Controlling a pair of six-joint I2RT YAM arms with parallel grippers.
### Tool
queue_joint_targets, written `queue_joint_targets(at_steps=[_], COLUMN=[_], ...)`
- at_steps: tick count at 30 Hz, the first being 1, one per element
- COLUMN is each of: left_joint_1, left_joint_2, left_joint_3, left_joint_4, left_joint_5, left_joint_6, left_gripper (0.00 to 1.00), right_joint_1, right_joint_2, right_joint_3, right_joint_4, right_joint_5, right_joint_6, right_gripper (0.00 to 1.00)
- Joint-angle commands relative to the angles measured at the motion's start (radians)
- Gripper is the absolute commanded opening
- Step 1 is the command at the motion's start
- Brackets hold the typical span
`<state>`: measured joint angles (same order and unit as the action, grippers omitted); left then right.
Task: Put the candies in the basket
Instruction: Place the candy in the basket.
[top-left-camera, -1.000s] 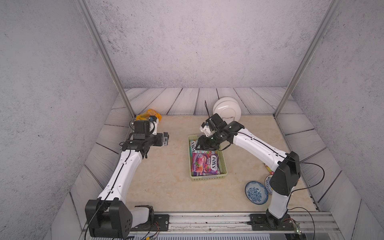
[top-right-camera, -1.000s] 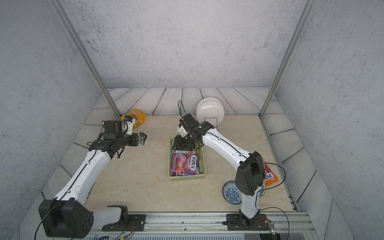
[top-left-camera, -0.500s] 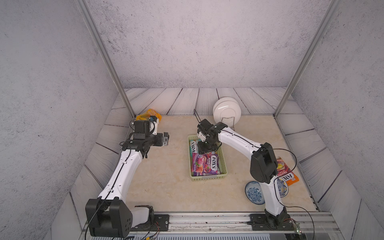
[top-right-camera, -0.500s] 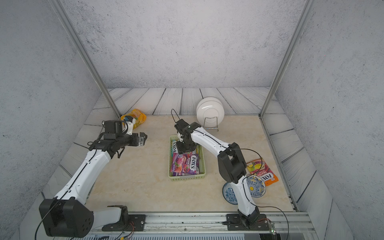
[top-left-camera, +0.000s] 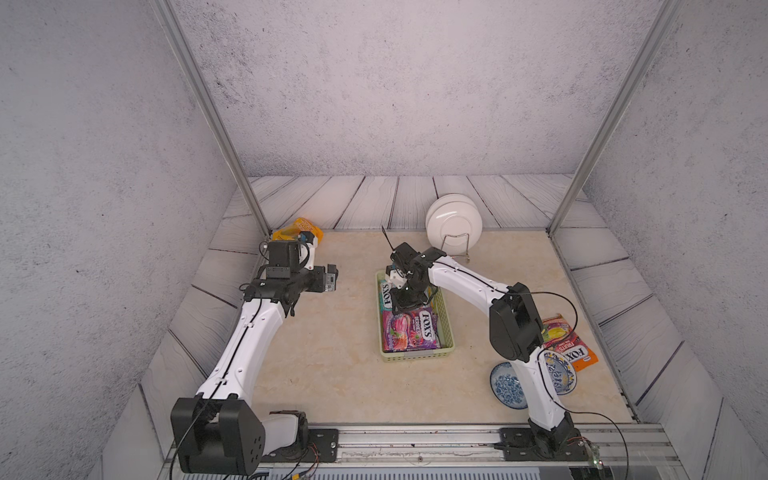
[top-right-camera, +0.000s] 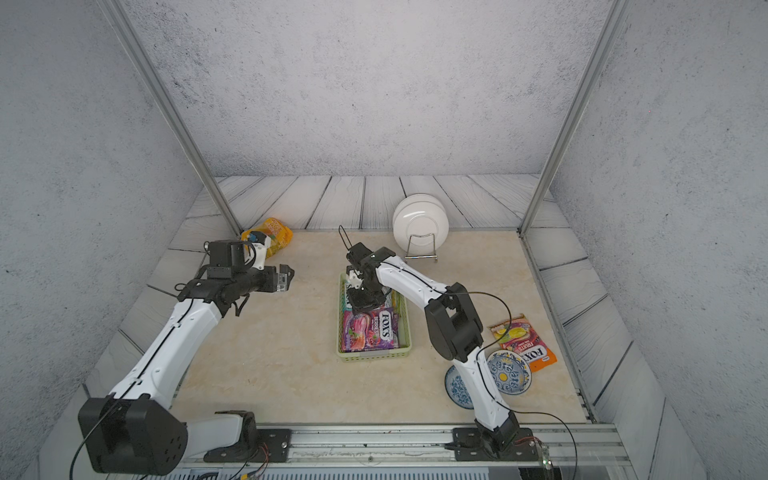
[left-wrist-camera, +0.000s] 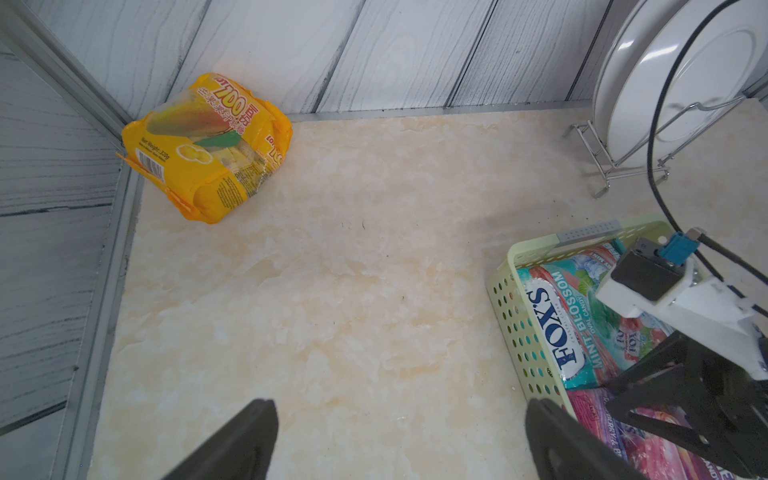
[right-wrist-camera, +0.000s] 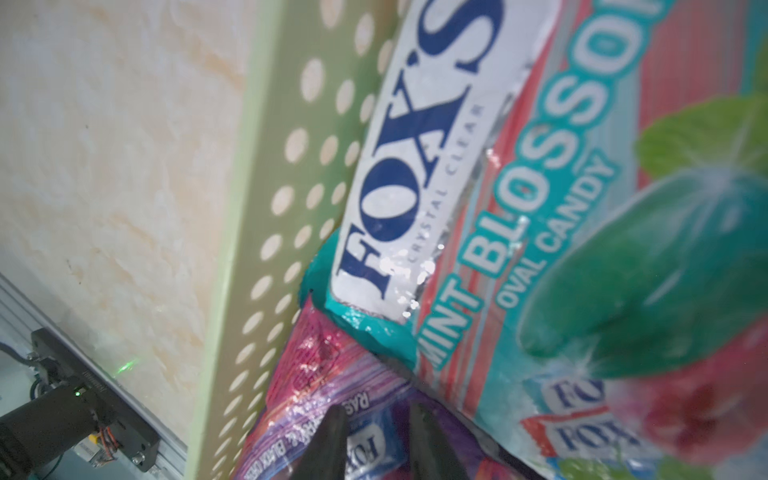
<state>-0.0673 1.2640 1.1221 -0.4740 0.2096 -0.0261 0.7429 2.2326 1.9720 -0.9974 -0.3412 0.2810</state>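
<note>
Well, over on the left the yellow bag (left-wrist-camera: 203, 149) sits on the tabletop (left-wrist-camera: 332, 291), tucked into the far corner against the metal post (left-wrist-camera: 62, 70), so it is not in the basket yet. It looks puffy and slippery, and the corner leaves little room, so I think it could pop out of a pinch or get shoved deeper in. The left arm (top-left-camera: 257, 328) hangs near it with its jaws spread wide and nothing in them. In the middle, the basket (top-left-camera: 415, 357) holds a teal packet (left-wrist-camera: 582, 328) at its far end and a purple packet (top-left-camera: 409, 330) at its near end. The right jaws are down inside, where the two packets meet, with only a thin gap between them; I cannot tell if they pinch anything. If they catch a packet edge and go up, that packet may come back out, or the light basket may slide. Further right, white plates (top-left-camera: 453, 222) stand on edge at the back, out of the way. An orange packet (top-left-camera: 567, 345) lies flat on the tabletop, right up against a blue bowl (top-left-camera: 559, 376), with a second blue bowl (top-left-camera: 509, 384) close by. Flat packets are hard to grab, and a bowl could get bumped.
</note>
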Motion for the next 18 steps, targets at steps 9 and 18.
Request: queue_joint_targets(at_steps=[9, 18], left_joint_1=[0.015, 0.014], left_joint_2=[-0.011, -0.006], left_joint_3=[-0.010, 0.000], left_joint_4=[0.019, 0.009], left_joint_5=[-0.009, -0.007], left_joint_6=[0.010, 0.006], left_gripper=[1.00, 1.00], right_joint_1=[0.018, 0.024], right_joint_2=[-0.212, -0.281], right_joint_3=[-0.099, -0.358], right_joint_4=[0.011, 0.161], right_joint_5=[0.139, 0.142], right_joint_6=[-0.039, -0.007], right_gripper=[0.38, 0.51])
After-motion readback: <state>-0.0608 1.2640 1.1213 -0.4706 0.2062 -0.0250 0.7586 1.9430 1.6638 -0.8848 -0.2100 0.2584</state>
